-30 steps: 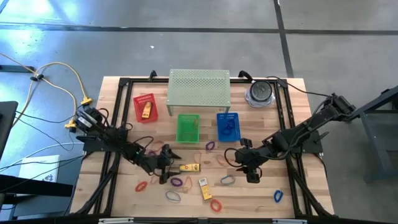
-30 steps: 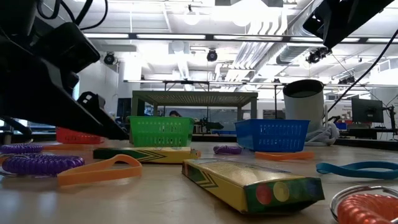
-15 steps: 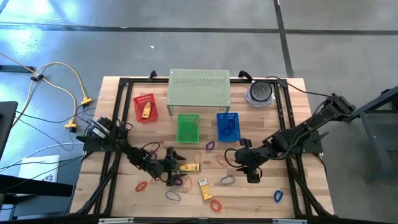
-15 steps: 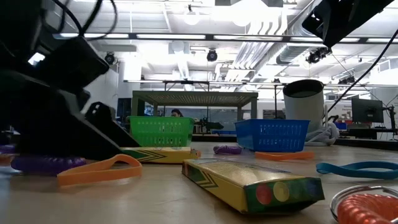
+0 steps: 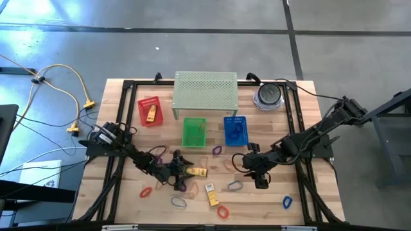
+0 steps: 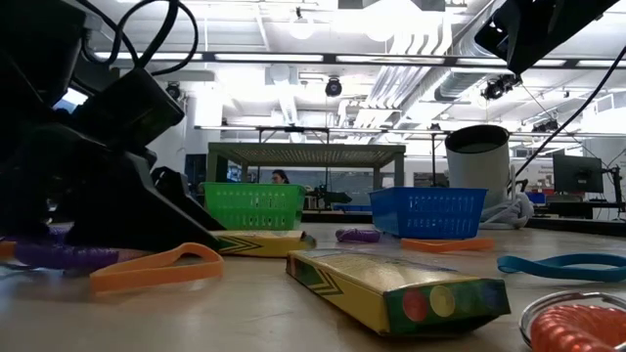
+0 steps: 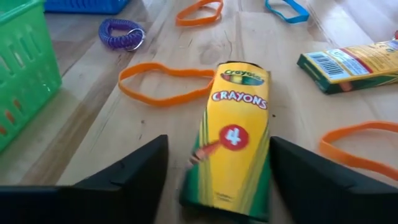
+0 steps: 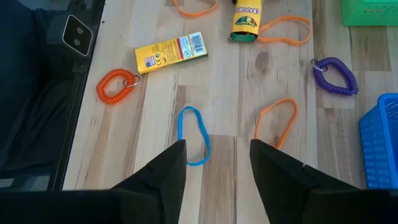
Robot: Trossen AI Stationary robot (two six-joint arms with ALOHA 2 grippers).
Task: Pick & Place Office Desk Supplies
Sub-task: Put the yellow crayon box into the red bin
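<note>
- Left wrist view: left hand (image 7: 214, 180) straddles the crayon box (image 7: 232, 140), fingers apart (grasp step).
- Next: close, lift.
- Right hand (image 5: 259, 176) waits, fingers apart, empty.

Wooden table (image 5: 122, 199): loops (image 5: 178, 203), crayon packets (image 5: 211, 194), baskets (image 5: 194, 131), shelf (image 5: 205, 90).

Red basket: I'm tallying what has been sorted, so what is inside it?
The high view shows one yellow-orange packet lying in the red basket. Whether anything lies beneath the packet cannot be seen.
</note>
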